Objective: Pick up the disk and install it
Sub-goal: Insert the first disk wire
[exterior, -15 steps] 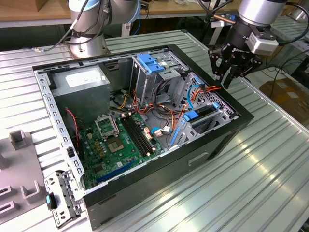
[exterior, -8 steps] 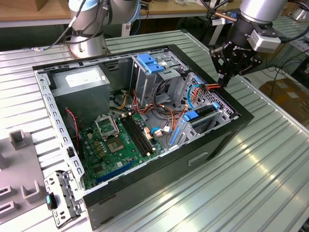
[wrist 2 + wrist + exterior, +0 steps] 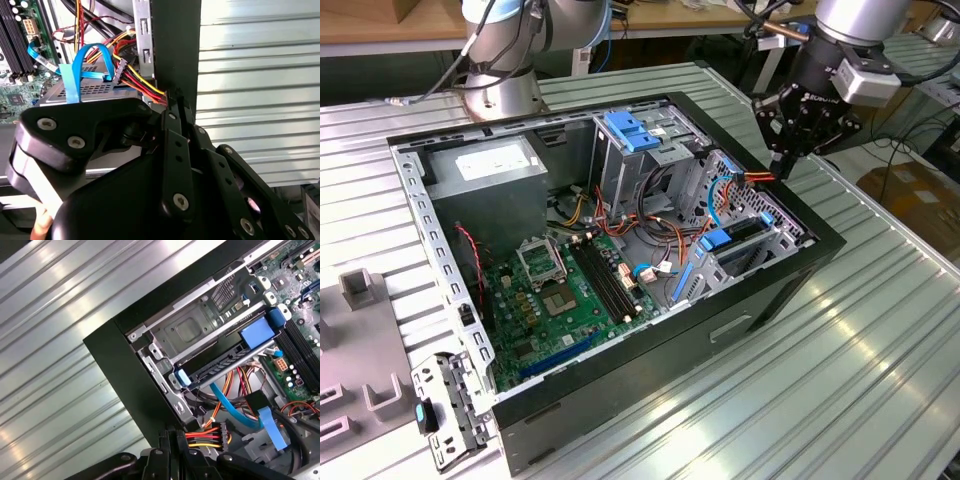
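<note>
An open black computer case (image 3: 760, 300) lies on the ribbed metal table. My gripper (image 3: 782, 165) hangs over the case's wall on the exterior view's right, fingers shut and pointing down. In both wrist views the fingertips (image 3: 174, 97) (image 3: 172, 437) meet at the black wall, touching a red, yellow and black wire bundle (image 3: 200, 437) with its connector (image 3: 223, 432); whether they pinch the wires I cannot tell. The disk (image 3: 220, 365) appears as a flat dark unit with blue plastic ends, lying in the lower slot of the drive cage (image 3: 190, 330) (image 3: 745, 235).
A grey power-supply box (image 3: 485, 165) sits in the far corner of the case, and the green motherboard (image 3: 570, 290) covers its floor. A blue clip (image 3: 630, 130) tops the tall grey cage. Blue ribbon cables (image 3: 85, 65) loop near the gripper. Grey fixtures (image 3: 360, 290) stand on the exterior view's left.
</note>
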